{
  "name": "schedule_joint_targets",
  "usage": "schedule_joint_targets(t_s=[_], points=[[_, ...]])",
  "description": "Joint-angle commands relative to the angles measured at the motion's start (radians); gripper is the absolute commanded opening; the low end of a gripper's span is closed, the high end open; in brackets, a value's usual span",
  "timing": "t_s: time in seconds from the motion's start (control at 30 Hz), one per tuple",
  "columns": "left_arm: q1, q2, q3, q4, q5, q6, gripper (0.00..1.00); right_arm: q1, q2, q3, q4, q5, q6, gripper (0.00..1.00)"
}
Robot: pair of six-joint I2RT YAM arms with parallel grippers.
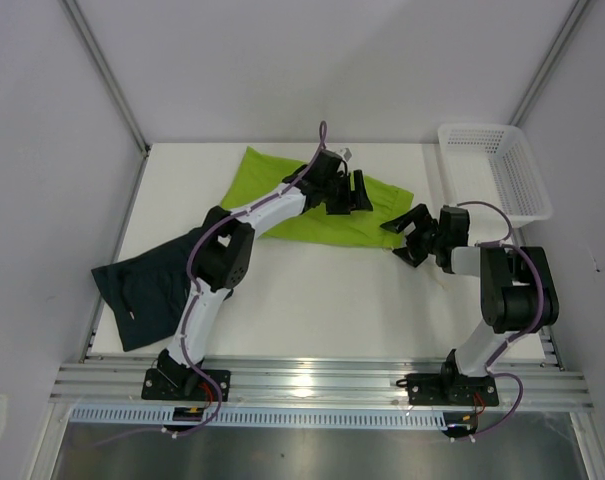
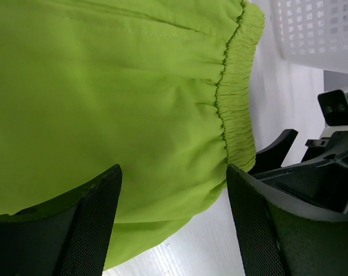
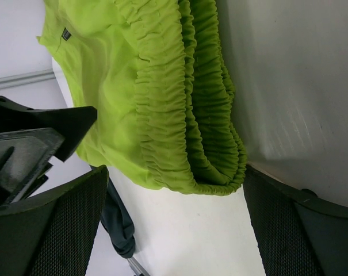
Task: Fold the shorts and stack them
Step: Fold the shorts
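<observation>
So the lime green shorts (image 1: 327,228) are lying spread out toward the far middle of the worktop (image 1: 312,300). The dark navy shorts (image 1: 152,290) are lying mostly flat at the near left, right at the left edge. Left tool (image 1: 350,195) sits over the green pair near its elastic waist, jaws well apart with nothing pinched. Right tool (image 1: 404,240) is just right of that same waist end, jaws spread wide (empty too). White mesh basket (image 1: 527,190) is in the far right corner.
</observation>
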Motion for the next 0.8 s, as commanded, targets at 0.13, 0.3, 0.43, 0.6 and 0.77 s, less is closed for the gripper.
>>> schedule_joint_targets(t_s=[0.13, 0.3, 0.43, 0.6, 0.77], points=[[-0.009, 0.055, 0.091, -0.095, -0.012, -0.024, 0.75, -0.03, 0.03, 0.02, 0.001, 0.012, 0.006, 0.99], [-0.011, 0.038, 0.064, -0.087, -0.014, -0.022, 0.75, -0.043, -0.093, -0.022, -0.076, 0.05, -0.044, 0.99], [-0.015, 0.03, 0.064, -0.087, -0.014, -0.024, 0.75, -0.05, -0.154, 0.009, -0.177, 0.093, -0.103, 1.0], [-0.018, 0.018, 0.064, -0.093, -0.029, -0.017, 0.75, -0.053, -0.147, 0.062, -0.214, 0.09, -0.138, 1.0], [-0.02, 0.012, 0.063, -0.101, -0.027, -0.013, 0.74, -0.054, -0.079, 0.095, -0.196, 0.087, -0.163, 0.99]])
